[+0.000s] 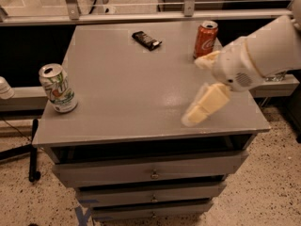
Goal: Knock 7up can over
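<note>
The 7up can (59, 88) is standing upright near the front left corner of the grey table (131, 102), close to its left edge. It is showing a pale silver body, green lettering, a small red-orange mark and an open silver top; the finer print is too blurred to read. The gripper (192, 92) is hovering over the table's right side, well apart from the can, its two cream fingers (205, 105) spread wide and grasping nothing. The white arm (263, 55) is running off the right edge. A red cola can (206, 37) and a dark wrapped bar (146, 40) are sitting toward the back.
</note>
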{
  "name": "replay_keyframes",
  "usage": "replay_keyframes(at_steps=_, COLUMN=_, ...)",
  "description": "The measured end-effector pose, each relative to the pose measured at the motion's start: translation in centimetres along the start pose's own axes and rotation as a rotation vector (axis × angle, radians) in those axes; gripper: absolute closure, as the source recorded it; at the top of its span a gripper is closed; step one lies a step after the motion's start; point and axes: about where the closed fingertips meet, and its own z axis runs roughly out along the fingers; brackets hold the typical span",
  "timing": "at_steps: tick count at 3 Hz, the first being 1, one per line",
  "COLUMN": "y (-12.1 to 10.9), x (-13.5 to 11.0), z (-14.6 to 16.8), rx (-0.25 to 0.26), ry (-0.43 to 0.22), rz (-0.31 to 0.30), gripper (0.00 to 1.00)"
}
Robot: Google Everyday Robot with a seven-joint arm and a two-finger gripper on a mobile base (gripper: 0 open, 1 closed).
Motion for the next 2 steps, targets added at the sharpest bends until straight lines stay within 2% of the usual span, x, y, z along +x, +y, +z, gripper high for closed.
replay_keyframes(at_steps=1, y=1.5, x=-7.4, z=5.5, rx=-0.067, ry=-0.251, rz=-0.025, gripper=0.00)
replay_keyframes(at_steps=2, y=4.1, x=-15.0, z=8.5, rx=-0.131, ry=-0.453, rz=-0.014, gripper=0.00)
